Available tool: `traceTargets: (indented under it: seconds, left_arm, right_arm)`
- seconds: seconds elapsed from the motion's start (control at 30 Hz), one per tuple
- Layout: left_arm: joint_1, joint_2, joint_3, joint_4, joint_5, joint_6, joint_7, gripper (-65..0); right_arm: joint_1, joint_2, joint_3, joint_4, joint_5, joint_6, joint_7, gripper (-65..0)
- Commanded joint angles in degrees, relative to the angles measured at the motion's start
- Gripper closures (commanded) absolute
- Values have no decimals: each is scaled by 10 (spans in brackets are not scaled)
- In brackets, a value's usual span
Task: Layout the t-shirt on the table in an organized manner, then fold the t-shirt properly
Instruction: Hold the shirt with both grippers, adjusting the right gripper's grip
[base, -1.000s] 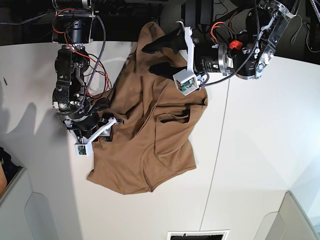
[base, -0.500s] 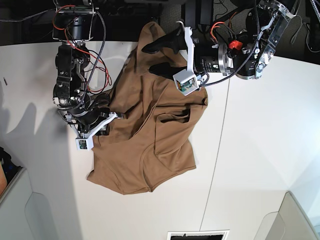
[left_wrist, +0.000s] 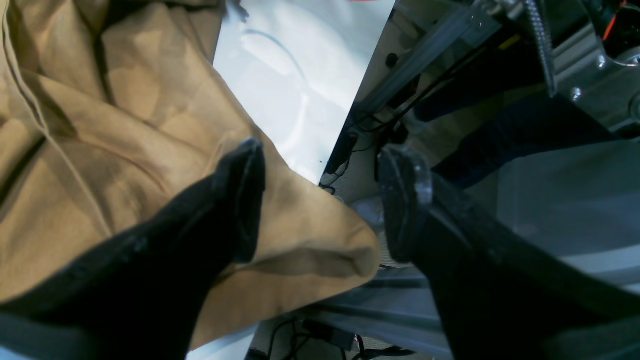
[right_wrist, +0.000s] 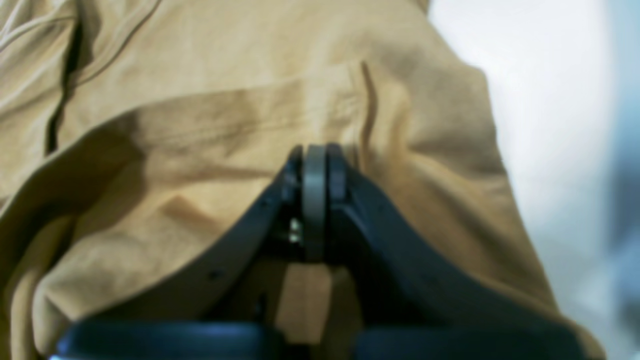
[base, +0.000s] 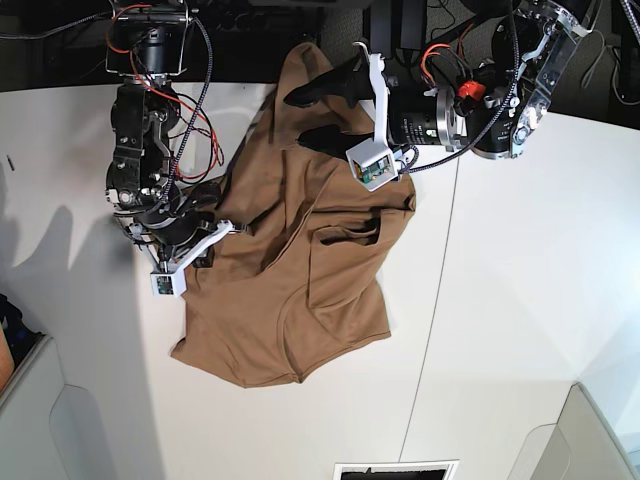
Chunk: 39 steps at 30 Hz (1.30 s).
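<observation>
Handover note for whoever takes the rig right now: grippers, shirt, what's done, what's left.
Right gripper: shut, apparently pinching a fold of the t-shirt at its edge on the base view's left.
Left gripper: open, fingers either side of a shirt corner hanging over the table's far edge; not gripping.
T-shirt: crumpled and bunched on the table, one end trailing off the far edge.
Done: nothing laid out.
Left: pull the shirt fully onto the table, spread it flat, then fold.
</observation>
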Motion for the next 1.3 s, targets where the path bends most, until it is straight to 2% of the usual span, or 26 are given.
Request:
traceTargets:
  seconds: [0.0, 0.03, 0.13, 0.2, 0.37, 0.57, 0.77, 0.97, 1.27]
  left_arm:
    - [-5, -2, -2, 9, -12, -5, -14, -390]
    - [-5, -2, -2, 9, -12, -5, -14, -390]
    - [-5, -2, -2, 9, -12, -5, -14, -390]
    - [-5, -2, -2, 9, -12, -5, -14, -390]
    - [-5, -2, -2, 9, -13, -5, -14, -390]
    - [-5, -2, -2, 9, -13, -5, -14, -390]
    - [-5, -2, -2, 9, -13, -5, -14, -390]
    - [-5, -2, -2, 9, -13, -5, -14, -390]
    - [-5, -2, -2, 9, -13, -5, -14, -390]
  right_arm:
    - [13, 0, 0, 22, 4, 0, 10, 0]
    - [13, 0, 0, 33, 4, 0, 10, -30]
    - [13, 0, 0, 59, 2, 0, 9, -207]
    - [15, 0, 0, 62, -9, 0, 9, -292]
    - [14, 2, 0, 56, -35, -29, 9, -299]
    - [13, 2, 0, 22, -34, -30, 9, -299]
    - [12, 1, 0, -1, -9, -21, 9, -299]
    - [13, 0, 0, 1, 9, 5, 10, -299]
    - [13, 0, 0, 3, 9, 5, 9, -299]
